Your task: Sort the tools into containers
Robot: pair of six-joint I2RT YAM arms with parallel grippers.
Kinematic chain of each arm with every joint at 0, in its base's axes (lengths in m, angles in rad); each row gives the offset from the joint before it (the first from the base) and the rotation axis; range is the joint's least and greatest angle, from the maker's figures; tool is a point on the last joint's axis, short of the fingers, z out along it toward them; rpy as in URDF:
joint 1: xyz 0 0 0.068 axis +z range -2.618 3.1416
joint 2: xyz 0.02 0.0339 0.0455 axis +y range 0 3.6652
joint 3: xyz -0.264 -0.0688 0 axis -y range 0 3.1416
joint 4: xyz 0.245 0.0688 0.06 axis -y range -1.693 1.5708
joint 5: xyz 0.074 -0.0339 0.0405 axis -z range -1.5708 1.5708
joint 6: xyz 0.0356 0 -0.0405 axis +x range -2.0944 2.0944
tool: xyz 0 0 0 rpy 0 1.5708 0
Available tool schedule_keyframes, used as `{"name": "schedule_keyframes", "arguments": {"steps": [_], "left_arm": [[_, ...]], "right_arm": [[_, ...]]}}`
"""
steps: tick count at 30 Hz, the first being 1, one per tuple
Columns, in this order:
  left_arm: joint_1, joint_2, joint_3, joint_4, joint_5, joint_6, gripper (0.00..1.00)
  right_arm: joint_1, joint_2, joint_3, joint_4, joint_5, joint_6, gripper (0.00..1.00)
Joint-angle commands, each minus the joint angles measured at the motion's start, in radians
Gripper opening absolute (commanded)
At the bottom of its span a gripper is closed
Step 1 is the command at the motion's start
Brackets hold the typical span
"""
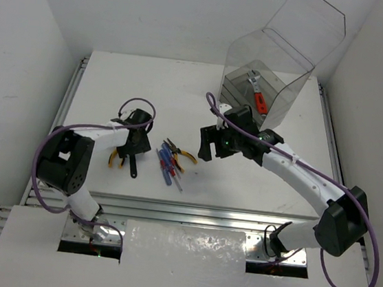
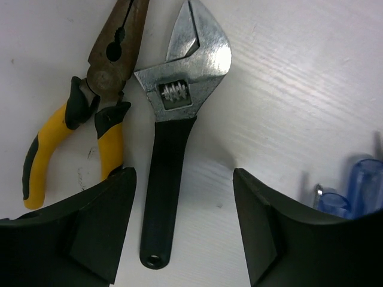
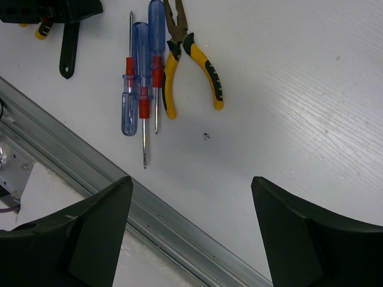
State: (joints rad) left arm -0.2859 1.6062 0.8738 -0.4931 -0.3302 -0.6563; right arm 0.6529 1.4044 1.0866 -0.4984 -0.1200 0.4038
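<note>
White tabletop (image 2: 299,89), black-handled wrench (image 2: 173,137) flat within the wide-open span of the left gripper (image 2: 183,179).

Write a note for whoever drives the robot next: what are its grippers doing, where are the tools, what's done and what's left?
Left gripper: open, down over the black-handled adjustable wrench, whose handle sits inside the open gripper, not gripped.
Right gripper: open, empty, above the table.
Done: the red-handled wrench lies in a tray inside the clear box.
Left: the black-handled adjustable wrench, the yellow-handled pliers beside it, the second pliers and the screwdrivers lie on the table.
</note>
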Motion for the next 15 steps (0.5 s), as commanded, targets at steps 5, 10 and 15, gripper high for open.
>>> {"name": "schedule_keyframes", "arguments": {"steps": [5, 10, 15], "left_arm": [[0.011, 0.084, -0.058, 0.105, 0.078, 0.009, 0.57], [0.011, 0.115, -0.093, 0.168, 0.152, 0.026, 0.13], [0.011, 0.097, -0.117, 0.215, 0.215, 0.032, 0.00]], "right_arm": [[0.014, 0.004, 0.003, 0.053, -0.038, -0.002, 0.81], [0.013, -0.038, -0.073, 0.181, -0.206, 0.009, 0.82], [0.011, -0.041, -0.154, 0.366, -0.357, 0.072, 0.88]]}}
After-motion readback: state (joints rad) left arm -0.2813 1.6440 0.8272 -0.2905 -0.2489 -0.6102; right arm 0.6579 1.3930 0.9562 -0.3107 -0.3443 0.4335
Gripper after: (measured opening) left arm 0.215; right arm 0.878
